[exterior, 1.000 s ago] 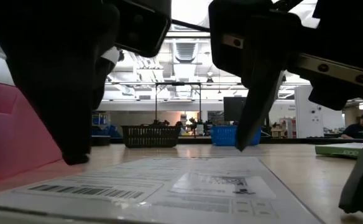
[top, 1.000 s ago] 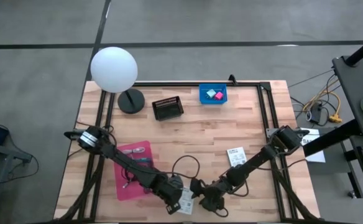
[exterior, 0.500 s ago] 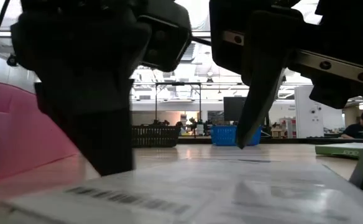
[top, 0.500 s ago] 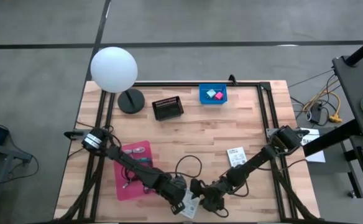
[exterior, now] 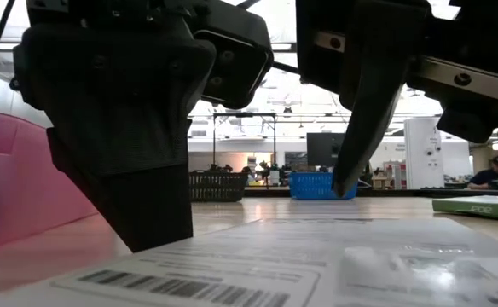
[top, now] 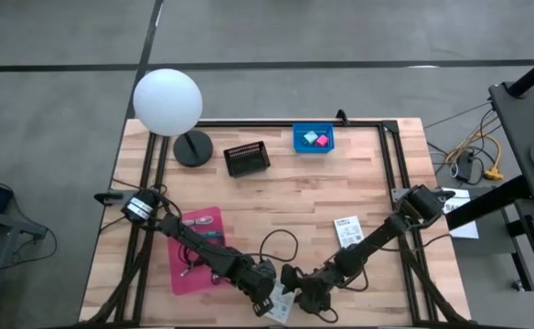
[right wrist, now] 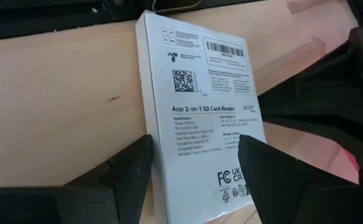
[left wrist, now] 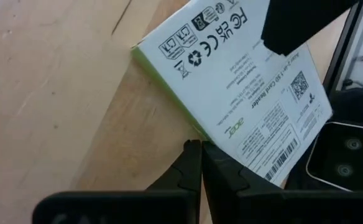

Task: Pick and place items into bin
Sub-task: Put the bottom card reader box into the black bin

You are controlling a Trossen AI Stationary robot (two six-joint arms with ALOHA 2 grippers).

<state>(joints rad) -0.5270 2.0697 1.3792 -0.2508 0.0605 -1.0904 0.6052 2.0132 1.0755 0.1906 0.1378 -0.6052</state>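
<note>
The white printed packet (right wrist: 197, 118) lay flat on the table (top: 294, 196) at its near edge. The left pincer (left wrist: 200, 163) was clenched at the packet's edge, gripping nothing. The right pincer (right wrist: 191, 165) hung released over the packet, one finger on either side.

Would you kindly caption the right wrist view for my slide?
Open right claw straddling a white card-reader packet lying flat on the wooden table.

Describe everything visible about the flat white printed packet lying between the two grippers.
The flat white printed packet is a thin rectangular box with a green edge, printed with black text, a barcode, a QR code and compliance marks. It lies flat on the wooden table at its near edge. The right gripper is open, one finger over its face. The left gripper, shut, points at its green edge.
</note>
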